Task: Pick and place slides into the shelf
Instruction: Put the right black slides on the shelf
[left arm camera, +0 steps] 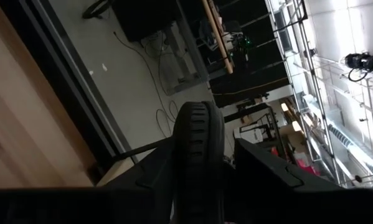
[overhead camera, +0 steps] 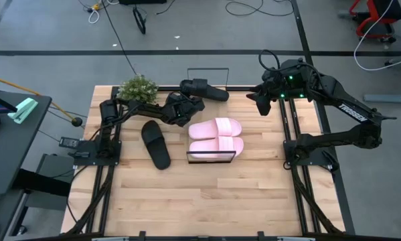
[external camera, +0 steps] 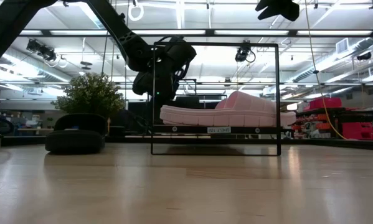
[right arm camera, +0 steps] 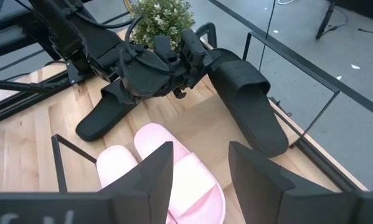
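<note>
My left gripper (overhead camera: 189, 99) is shut on a black slide (overhead camera: 205, 90) by the shelf's far end. The second black slide (overhead camera: 156, 144) lies sole down on the table to the left of the shelf; it also shows in the low view (external camera: 77, 133). Two pale pink slides (overhead camera: 215, 137) lie side by side on the shelf's plank inside the black wire frame (overhead camera: 211, 161), and they show in the low view (external camera: 226, 111). My right gripper (overhead camera: 260, 102) hangs open and empty, high above the table to the right of the shelf; its fingers show apart in its wrist view (right arm camera: 198, 171). My left gripper pinches one end of the black slide between its two fingers; the ribbed sole edge (left arm camera: 198, 140) runs up between them. The fingers come from the near side, about level and across the slide. The slide (right arm camera: 248, 106) reaches away toward the shelf's far right and appears lifted off the table.
A small green potted plant (overhead camera: 138, 88) stands at the table's far left, close behind my left arm. The shelf's tall wire frame (external camera: 215, 98) stands around the pink slides. Bare wooden tabletop (overhead camera: 207, 201) lies toward the near edge.
</note>
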Action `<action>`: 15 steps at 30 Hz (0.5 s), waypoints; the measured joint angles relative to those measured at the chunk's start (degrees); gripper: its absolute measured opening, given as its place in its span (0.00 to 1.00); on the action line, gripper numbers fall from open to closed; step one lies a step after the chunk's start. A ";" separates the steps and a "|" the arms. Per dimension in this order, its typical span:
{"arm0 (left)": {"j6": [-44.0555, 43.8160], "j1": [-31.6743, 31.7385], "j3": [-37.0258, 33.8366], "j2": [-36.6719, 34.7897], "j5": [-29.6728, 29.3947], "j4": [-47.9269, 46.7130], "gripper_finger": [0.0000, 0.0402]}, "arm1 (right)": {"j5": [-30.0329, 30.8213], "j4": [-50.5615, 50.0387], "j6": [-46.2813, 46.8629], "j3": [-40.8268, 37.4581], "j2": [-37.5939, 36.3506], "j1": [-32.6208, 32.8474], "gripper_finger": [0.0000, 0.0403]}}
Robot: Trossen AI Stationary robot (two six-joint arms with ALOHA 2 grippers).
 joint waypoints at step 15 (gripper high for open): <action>0.30 -0.11 0.00 -0.02 5.42 -1.69 0.54 | -0.40 0.00 0.00 0.00 0.00 0.00 0.40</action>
